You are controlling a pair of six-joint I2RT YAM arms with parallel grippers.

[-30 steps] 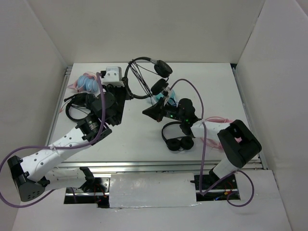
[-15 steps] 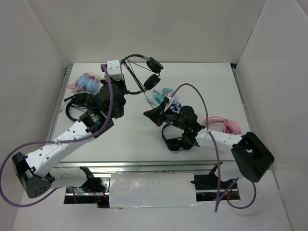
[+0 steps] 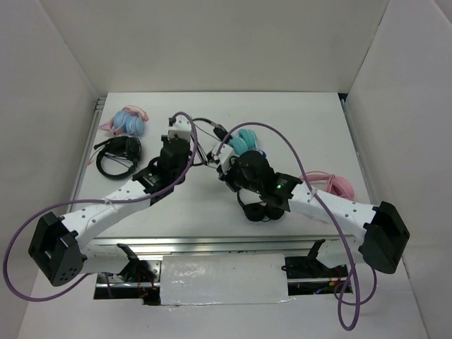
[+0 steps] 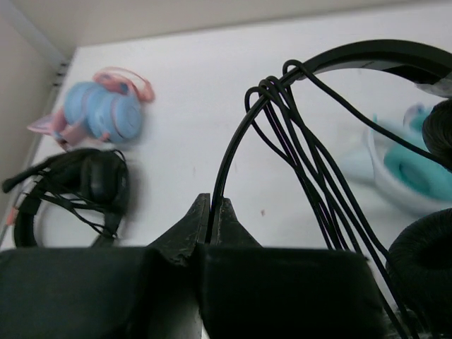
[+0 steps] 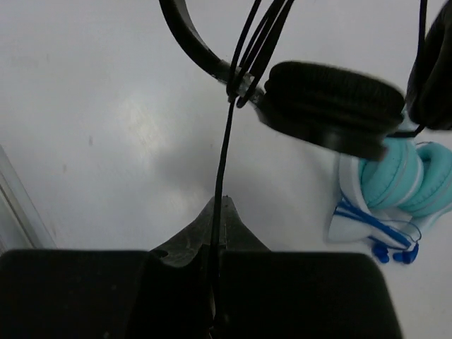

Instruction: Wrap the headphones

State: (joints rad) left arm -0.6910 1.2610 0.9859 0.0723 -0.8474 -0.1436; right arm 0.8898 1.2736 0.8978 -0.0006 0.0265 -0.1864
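Note:
The headphones (image 3: 207,134) hang between my two grippers near the middle of the table. They are black, with a thin headband (image 4: 367,51) and a round padded earcup (image 5: 328,106). Several turns of the thin black cable (image 4: 272,90) are looped around the headband. My left gripper (image 4: 211,203) is shut on the middle of the headband. My right gripper (image 5: 220,203) is shut on a single strand of the cable, which runs taut up to the loops by the earcup. The rest of the cable's free end is hidden behind the right gripper.
A teal-and-white pair (image 3: 244,140) lies just to the right of the headphones. Another black pair (image 3: 261,209) lies under the right arm. A pink-and-blue pair (image 3: 128,121) and a black headset with a microphone (image 3: 116,155) sit at the left. A pink pair (image 3: 330,183) lies at the right.
Both arms have brought the headphones from the back of the table towards the middle. The left arm has come down, so the grippers are now closer in height.

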